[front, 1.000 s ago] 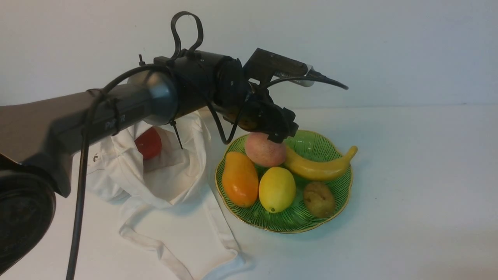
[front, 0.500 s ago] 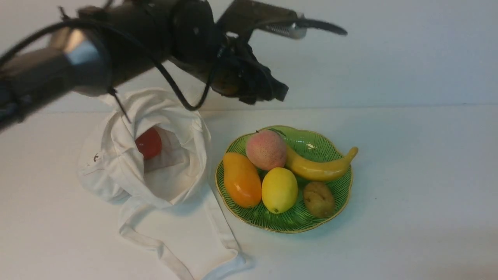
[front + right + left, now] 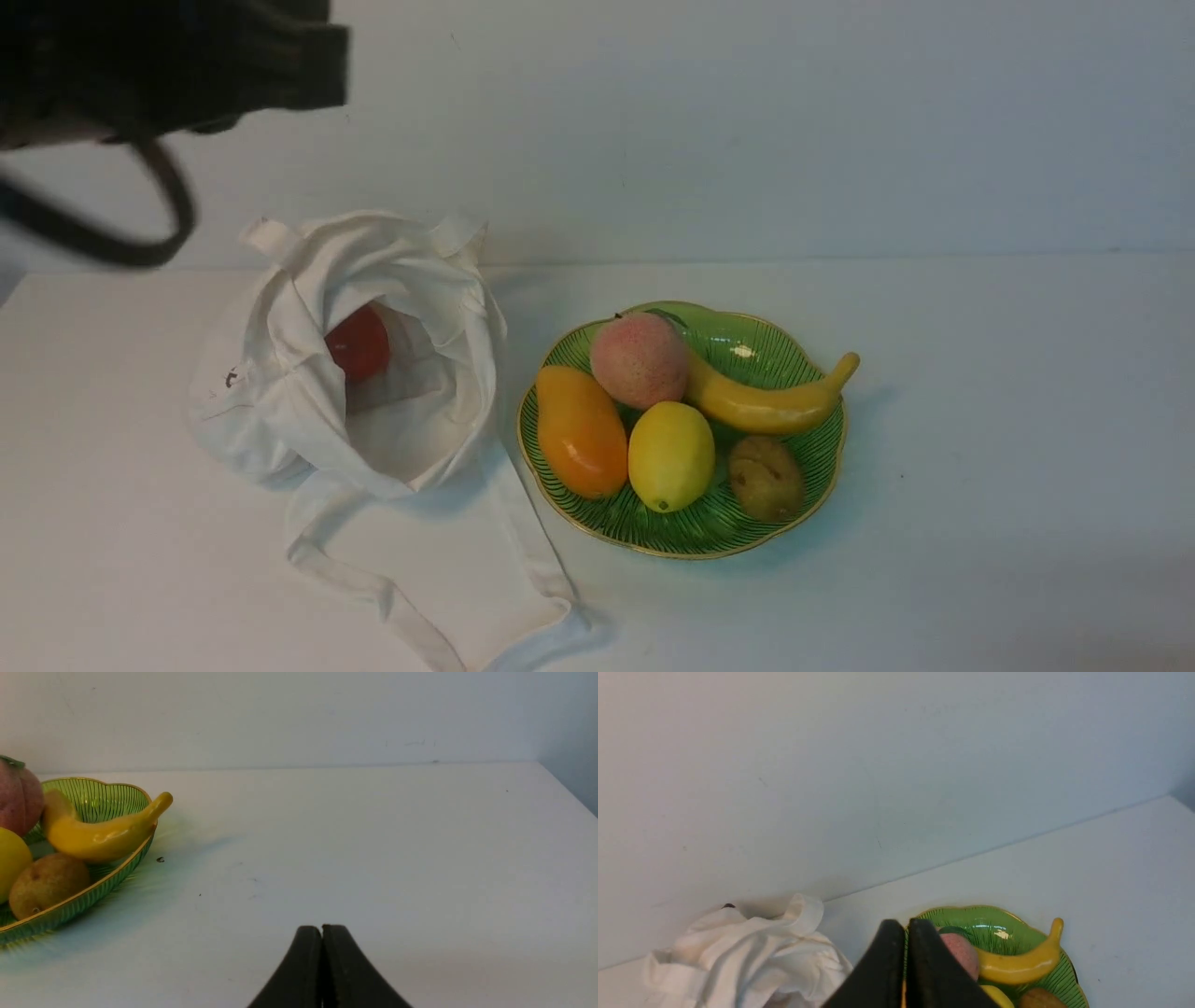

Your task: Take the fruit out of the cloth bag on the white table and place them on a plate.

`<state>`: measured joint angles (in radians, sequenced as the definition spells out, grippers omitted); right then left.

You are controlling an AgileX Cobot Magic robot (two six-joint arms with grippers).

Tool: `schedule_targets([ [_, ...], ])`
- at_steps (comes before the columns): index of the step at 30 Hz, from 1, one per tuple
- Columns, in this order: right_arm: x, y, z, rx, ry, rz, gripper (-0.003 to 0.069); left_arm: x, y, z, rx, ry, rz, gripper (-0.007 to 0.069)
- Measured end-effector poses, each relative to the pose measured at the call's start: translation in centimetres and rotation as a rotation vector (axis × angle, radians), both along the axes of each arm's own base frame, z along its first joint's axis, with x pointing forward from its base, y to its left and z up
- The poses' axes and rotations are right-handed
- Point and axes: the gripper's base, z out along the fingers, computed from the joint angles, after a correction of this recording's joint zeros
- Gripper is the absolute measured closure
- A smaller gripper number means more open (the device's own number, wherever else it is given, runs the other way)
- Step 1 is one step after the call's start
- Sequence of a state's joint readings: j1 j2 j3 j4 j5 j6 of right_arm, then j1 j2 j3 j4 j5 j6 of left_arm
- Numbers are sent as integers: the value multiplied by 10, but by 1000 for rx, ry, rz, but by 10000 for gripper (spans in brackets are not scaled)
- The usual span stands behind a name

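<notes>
The pink-orange peach (image 3: 639, 359) lies on the green plate (image 3: 803, 467), at its far side. The smaller red fruit (image 3: 358, 343) sits inside the open white cloth bag (image 3: 280, 411), left of the plate on the white table (image 3: 980, 420). My left gripper (image 3: 906, 926) is shut and empty, raised high above the bag and plate; only a blurred part of its arm (image 3: 168, 56) shows at the front view's top left. My right gripper (image 3: 321, 929) is shut and empty, low over bare table right of the plate (image 3: 93, 891).
The plate also holds an orange mango (image 3: 579, 431), a yellow lemon (image 3: 670, 455), a banana (image 3: 770, 399) and a brown potato (image 3: 766, 476). The bag's strap handles (image 3: 411, 597) trail toward the table's front edge. A white wall stands behind.
My left arm rose away from the peach on the plate and swung back to the upper left, almost out of the front view. The fruit on the plate stays put.
</notes>
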<state>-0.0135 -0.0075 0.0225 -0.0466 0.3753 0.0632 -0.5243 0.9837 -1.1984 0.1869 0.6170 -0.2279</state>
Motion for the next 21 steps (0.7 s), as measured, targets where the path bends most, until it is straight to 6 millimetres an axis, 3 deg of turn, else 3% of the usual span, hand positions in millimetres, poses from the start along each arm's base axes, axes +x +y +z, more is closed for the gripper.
schedule_targets([
  [3, 0, 0, 0, 0, 0, 0, 674, -31, 18, -6, -32, -46, 4, 632],
  [5, 0, 0, 0, 0, 0, 0, 674, -72, 42, -14, -75, -113, 6, 632],
  [6, 0, 0, 0, 0, 0, 0, 674, -72, 42, -16, -73, -108, 6, 632],
  [10, 0, 0, 0, 0, 0, 0, 674, -131, 76, -23, -156, -258, 7, 632],
  [13, 0, 0, 0, 0, 0, 0, 674, -160, 93, -37, -194, -344, 10, 632],
  [15, 0, 0, 0, 0, 0, 0, 674, -172, 101, -44, -207, -397, 14, 632],
  [16, 0, 0, 0, 0, 0, 0, 674, -181, 107, -60, -214, -439, 18, 632],
  [21, 0, 0, 0, 0, 0, 0, 674, -185, 109, -89, -244, -474, 15, 632],
])
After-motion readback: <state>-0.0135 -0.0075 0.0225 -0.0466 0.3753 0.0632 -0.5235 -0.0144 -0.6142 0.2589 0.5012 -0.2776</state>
